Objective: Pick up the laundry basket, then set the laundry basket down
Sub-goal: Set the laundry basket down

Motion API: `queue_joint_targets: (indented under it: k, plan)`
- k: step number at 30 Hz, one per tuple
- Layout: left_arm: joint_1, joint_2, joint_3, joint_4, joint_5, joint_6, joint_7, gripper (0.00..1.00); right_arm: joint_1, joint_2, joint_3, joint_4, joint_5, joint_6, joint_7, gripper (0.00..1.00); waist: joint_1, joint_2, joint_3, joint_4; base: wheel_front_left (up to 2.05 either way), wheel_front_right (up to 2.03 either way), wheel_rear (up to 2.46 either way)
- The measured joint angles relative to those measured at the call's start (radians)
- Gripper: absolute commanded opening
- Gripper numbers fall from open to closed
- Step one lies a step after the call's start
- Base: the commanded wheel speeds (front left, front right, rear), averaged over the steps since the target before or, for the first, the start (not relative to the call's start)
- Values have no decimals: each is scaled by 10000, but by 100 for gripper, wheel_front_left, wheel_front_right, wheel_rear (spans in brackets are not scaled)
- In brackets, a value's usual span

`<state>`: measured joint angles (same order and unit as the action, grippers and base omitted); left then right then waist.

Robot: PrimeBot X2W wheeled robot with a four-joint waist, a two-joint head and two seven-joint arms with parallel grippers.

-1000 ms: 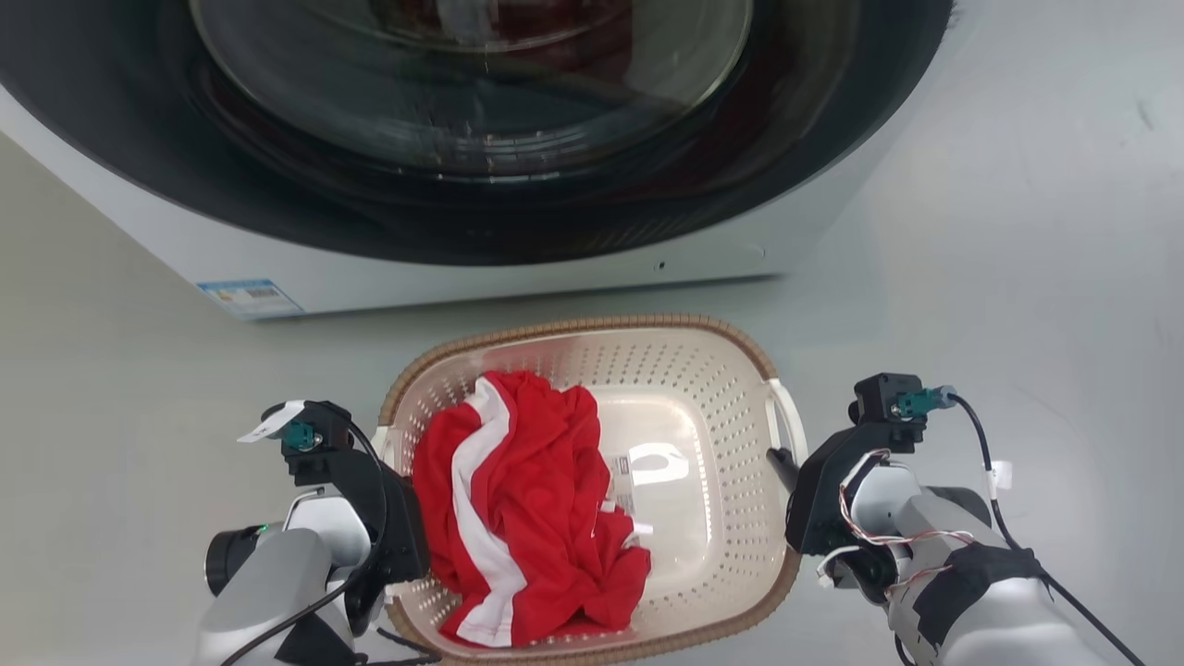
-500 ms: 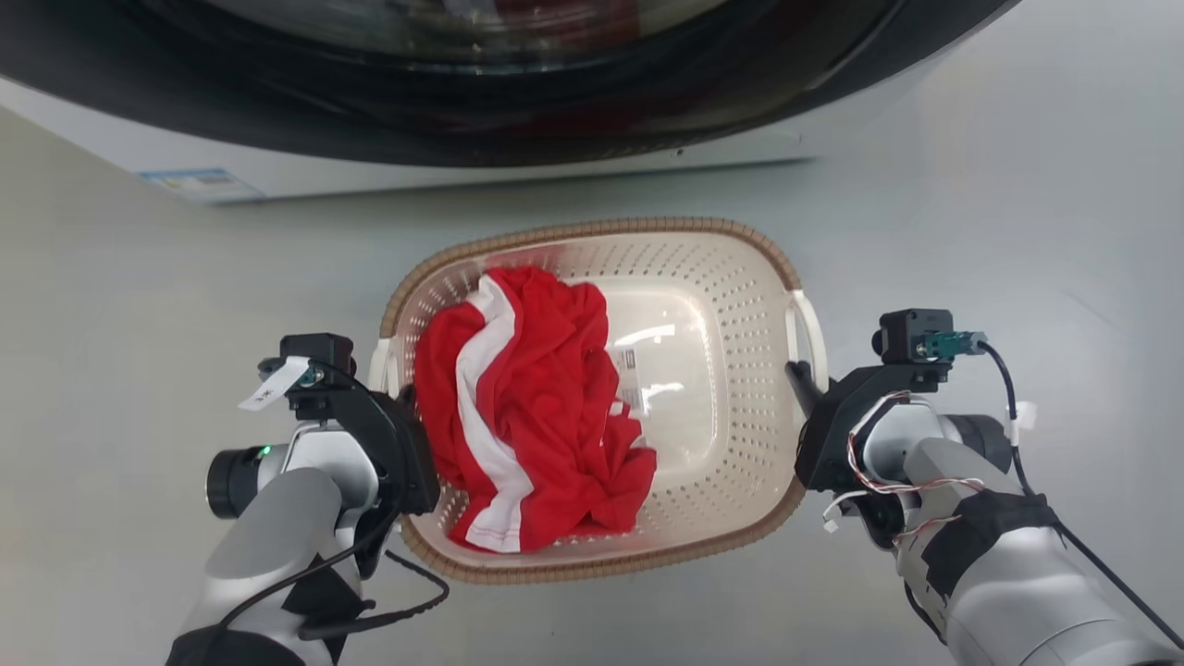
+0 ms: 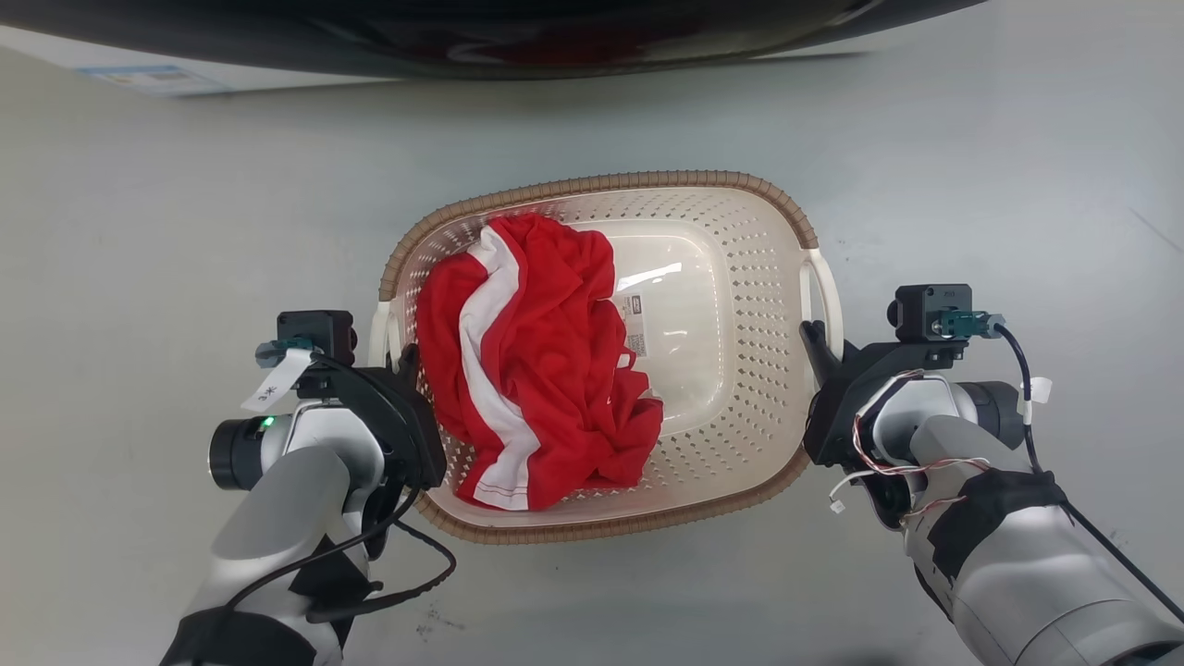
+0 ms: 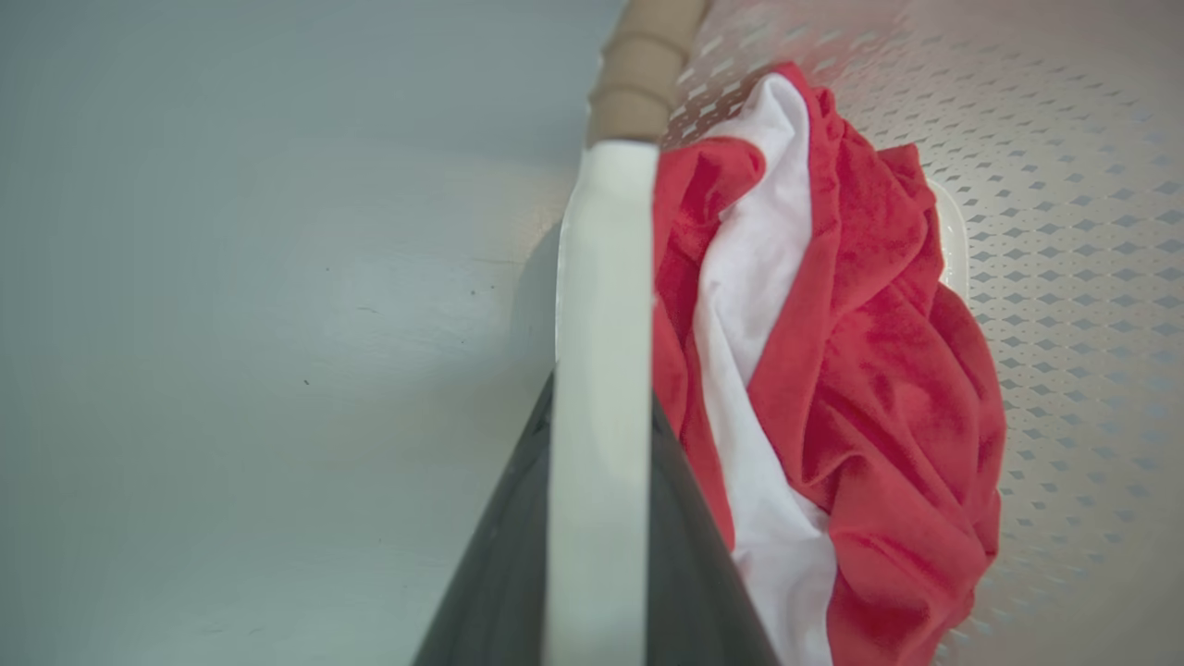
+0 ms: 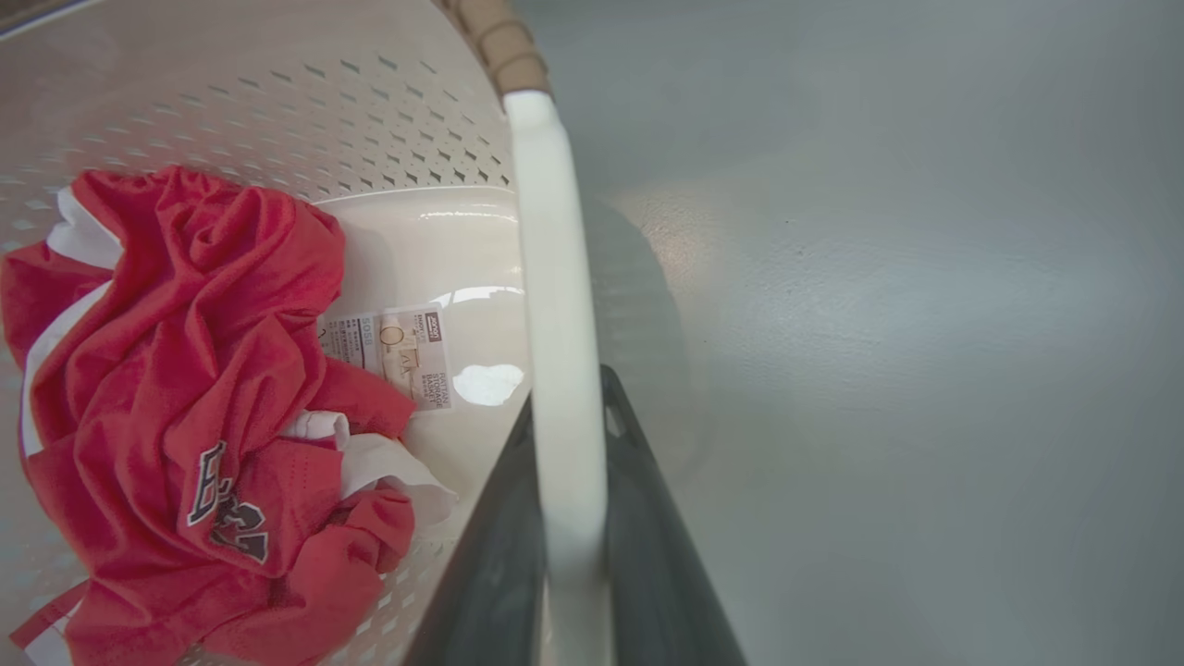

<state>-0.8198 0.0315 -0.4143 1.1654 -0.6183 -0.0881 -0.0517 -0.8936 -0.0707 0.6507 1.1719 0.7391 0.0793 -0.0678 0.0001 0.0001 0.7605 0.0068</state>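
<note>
The laundry basket [image 3: 601,180], cream perforated plastic with a brown woven-look rim, is held between my two arms in the head view. A crumpled red and white garment [image 3: 527,351] lies in its left half. My left gripper [image 3: 404,365] is shut on the white left handle [image 3: 377,333], and my right gripper [image 3: 814,338] is shut on the white right handle [image 3: 826,291]. In the left wrist view the handle [image 4: 601,277] runs between the dark fingers [image 4: 499,573]. The right wrist view shows the handle [image 5: 555,277] clamped the same way, beside the garment [image 5: 185,370].
The washing machine [image 3: 462,37], with its dark door and white front, crosses the top edge of the head view, a blue label [image 3: 153,79] at its left. Smooth grey floor [image 3: 971,185] surrounds the basket, with the basket's shadow [image 5: 638,305] on it.
The head camera has shifted, so the washing machine has slid up the picture. The gap between basket and machine has grown. Both grippers stay clamped on the handles.
</note>
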Motion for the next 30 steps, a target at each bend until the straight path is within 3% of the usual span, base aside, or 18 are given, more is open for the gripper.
queue_joint_targets:
  k: [23, 24, 25, 26, 30]
  plan:
    - [-222, -105, -123, 518, 21, -88, -368, 0, -2, 82, 119, 414, -4, 88, -460, 0, -2, -1, 454, 47, 0, 0, 0]
    - [-230, -107, -132, 523, 21, -88, -376, 33, -3, 86, 127, 416, -4, 88, -493, 23, -2, -1, 455, 49, 0, 0, 0]
    - [-237, -107, -163, 529, 21, -90, -378, 80, -6, 86, 127, 416, -4, 90, -499, 43, -2, -1, 455, 51, 0, 0, 0]
    - [-248, -102, -253, 539, 46, -96, -382, 100, -14, 82, 132, 422, -4, 90, -529, 100, -2, -1, 457, 52, 0, 0, 0]
    - [-382, -25, -288, 543, 79, -174, -562, 100, -148, -59, 117, 420, -4, 119, -802, 100, -2, -2, 470, 69, 0, 0, 0]
